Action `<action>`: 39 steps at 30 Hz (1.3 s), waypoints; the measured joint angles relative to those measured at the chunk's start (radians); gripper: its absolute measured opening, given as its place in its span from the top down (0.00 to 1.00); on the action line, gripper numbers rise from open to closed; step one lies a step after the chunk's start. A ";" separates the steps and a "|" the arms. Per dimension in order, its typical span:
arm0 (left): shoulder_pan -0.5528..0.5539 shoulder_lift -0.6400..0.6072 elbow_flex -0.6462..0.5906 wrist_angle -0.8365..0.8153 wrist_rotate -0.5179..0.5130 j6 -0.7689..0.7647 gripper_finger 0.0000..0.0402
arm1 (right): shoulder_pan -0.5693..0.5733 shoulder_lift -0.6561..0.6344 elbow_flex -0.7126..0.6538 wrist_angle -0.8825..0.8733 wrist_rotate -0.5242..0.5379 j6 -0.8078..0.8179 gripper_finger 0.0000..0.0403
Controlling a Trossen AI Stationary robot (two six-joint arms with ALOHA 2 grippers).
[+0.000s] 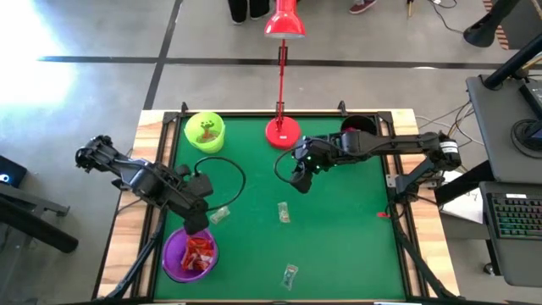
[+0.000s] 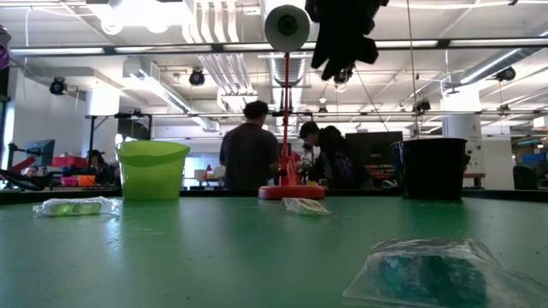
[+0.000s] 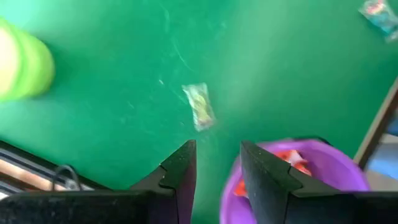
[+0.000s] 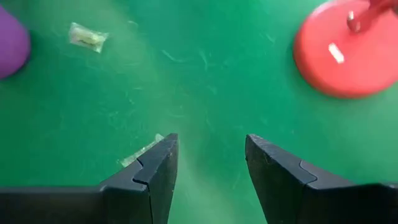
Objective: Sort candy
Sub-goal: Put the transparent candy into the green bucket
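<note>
While the left gripper (image 1: pixel 196 225) hangs over the upper rim of the purple cup (image 1: pixel 190 255) at about seven o'clock on the green mat (image 1: pixel 339 237), its fingers (image 3: pixel 181 175) stand parted with nothing between them, and the wrist view shows red-wrapped candy (image 3: pixel 291 163) lying inside the cup just beside them. From above, that heap of red and red-and-white sweets (image 1: pixel 199 251) fills much of the cup. A clear greenish sweet (image 1: pixel 221 214) lies on the mat just at two o'clock from the left gripper, apart from it. The right gripper (image 1: pixel 301 181) hovers near the mat's middle, toward twelve o'clock, with its fingers (image 4: pixel 153 167) partly open and empty above bare felt; the red lamp base (image 1: pixel 282 132) sits at eleven o'clock from it. Another greenish sweet (image 1: pixel 284 213) lies at six o'clock from the right gripper, and a third (image 1: pixel 290 273) rests near the mat's six o'clock edge. A small red piece (image 1: pixel 382 213) lies at the mat's three o'clock border. The lime-green cup (image 1: pixel 205 132) stands at eleven o'clock with something inside it, and the black cup (image 1: pixel 358 127) at one o'clock.
</note>
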 joint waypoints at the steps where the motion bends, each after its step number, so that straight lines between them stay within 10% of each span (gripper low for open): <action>1: 0.000 0.000 0.000 0.000 -0.020 0.007 0.73 | 0.000 0.000 -0.015 0.008 0.003 0.018 0.55; 20: 0.004 -0.096 -0.002 0.000 -0.349 0.045 0.73 | 0.022 0.028 -0.233 0.213 0.007 0.500 0.54; 39: 0.008 -0.274 -0.003 0.000 -0.481 0.119 0.73 | 0.143 0.335 -0.073 0.253 -0.080 0.590 0.54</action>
